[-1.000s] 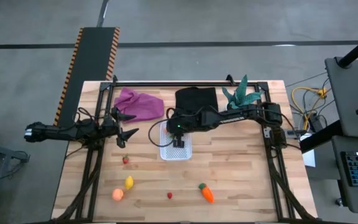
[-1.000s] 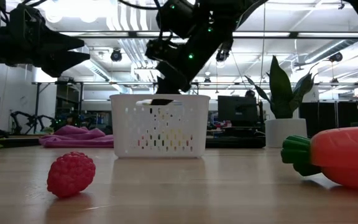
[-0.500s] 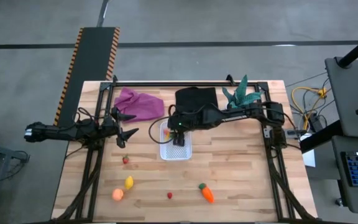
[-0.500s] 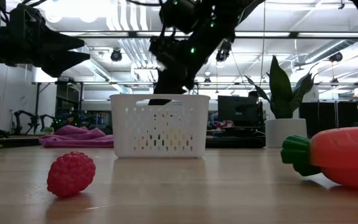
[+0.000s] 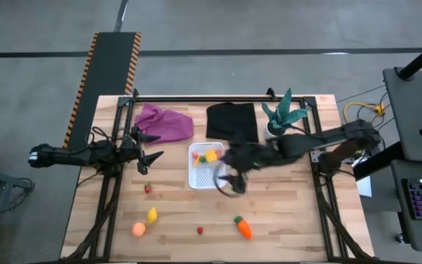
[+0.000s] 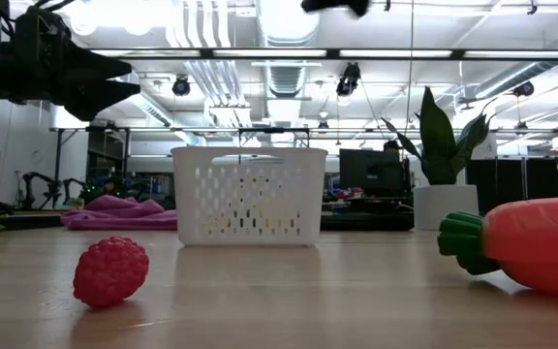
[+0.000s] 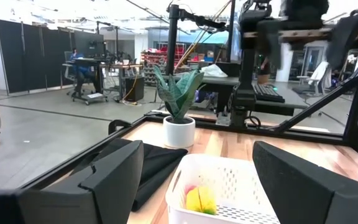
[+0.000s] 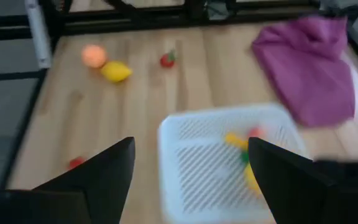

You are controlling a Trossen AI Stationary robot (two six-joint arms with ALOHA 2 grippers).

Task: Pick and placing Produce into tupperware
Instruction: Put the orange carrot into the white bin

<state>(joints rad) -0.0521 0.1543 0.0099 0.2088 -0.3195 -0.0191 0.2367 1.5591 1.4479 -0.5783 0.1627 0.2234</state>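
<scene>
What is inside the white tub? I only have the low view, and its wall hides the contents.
Observer: The high view shows yellow produce and a small red piece lying in the tub, at its far end.
Operator: Where is the right end effector?
Observer: The right end effector hangs open and empty at the tub's right edge.
Operator: And the left?
Observer: The left end effector hovers open, left of the tub, near the purple cloth.

Two dark jointed arms, black cabling.
</scene>
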